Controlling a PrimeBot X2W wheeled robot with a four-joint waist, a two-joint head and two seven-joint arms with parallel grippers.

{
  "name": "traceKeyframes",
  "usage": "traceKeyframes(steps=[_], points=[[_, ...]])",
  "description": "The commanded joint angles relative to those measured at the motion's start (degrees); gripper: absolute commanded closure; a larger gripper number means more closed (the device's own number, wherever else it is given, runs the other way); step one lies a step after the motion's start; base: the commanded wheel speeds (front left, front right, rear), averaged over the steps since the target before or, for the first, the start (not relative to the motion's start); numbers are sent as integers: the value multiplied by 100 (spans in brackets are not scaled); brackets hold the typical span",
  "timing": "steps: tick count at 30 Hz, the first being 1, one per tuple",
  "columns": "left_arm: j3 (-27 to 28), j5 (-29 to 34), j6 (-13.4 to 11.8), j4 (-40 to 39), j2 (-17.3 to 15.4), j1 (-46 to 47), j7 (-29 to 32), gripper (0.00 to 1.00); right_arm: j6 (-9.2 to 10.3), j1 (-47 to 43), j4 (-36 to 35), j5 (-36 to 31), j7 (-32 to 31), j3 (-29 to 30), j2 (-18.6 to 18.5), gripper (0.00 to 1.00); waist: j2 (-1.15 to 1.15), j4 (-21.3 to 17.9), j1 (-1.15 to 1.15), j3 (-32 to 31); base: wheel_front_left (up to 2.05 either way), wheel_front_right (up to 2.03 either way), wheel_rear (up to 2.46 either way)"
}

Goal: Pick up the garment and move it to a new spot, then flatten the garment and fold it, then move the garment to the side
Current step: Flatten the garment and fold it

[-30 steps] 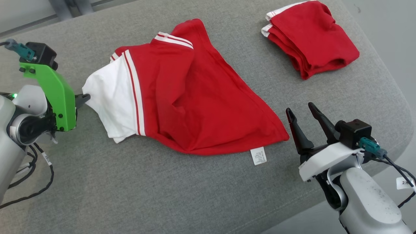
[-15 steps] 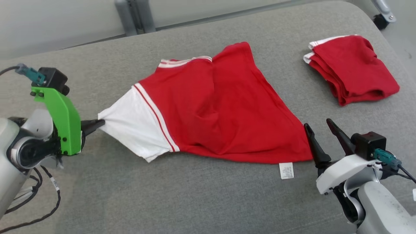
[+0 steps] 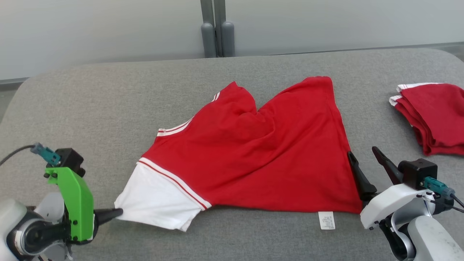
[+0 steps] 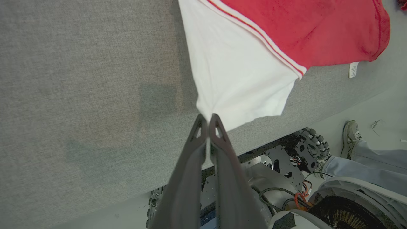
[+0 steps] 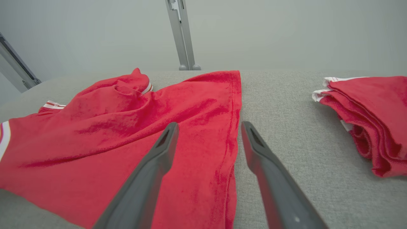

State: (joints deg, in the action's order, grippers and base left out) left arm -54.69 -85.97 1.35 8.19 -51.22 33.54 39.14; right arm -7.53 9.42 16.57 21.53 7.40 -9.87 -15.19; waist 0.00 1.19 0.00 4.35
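The red-and-white garment [image 3: 261, 159] lies spread across the middle of the grey table [image 3: 108, 108], its white sleeve corner clenched in the left gripper [image 4: 208, 117] jaws, while the right gripper [image 3: 361, 151] sits with jaws released either side of the red hem, near a folded red pile [image 3: 431, 116].

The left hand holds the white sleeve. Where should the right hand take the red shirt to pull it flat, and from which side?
Probably the hem edge near its lower corner, approached from the robot's right. It lies flat and exposed beside the open right hand, opposite the white sleeve pinched by the left hand, so pulling should stretch the red shirt.
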Motion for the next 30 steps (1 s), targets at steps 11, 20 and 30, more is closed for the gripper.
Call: traceKeyframes(steps=[11, 20, 30], points=[[-161, -79, -63, 86, 291, -1006, -785, 0, 9, -144, -202, -61, -184, 123, -39, 0, 0, 135, 0, -67, 0, 0, 0], [346, 884, 40, 376, 107, -545, -2331, 0, 9, -207, -506, -155, 114, 305, 11, 0, 0, 76, 0, -161, 0, 0, 0], [692, 2253, -925, -213, 128, -858, -4658, 0, 9, -336, -789, -185, 459, 502, 146, 0, 0, 101, 0, -429, 0, 0, 0]])
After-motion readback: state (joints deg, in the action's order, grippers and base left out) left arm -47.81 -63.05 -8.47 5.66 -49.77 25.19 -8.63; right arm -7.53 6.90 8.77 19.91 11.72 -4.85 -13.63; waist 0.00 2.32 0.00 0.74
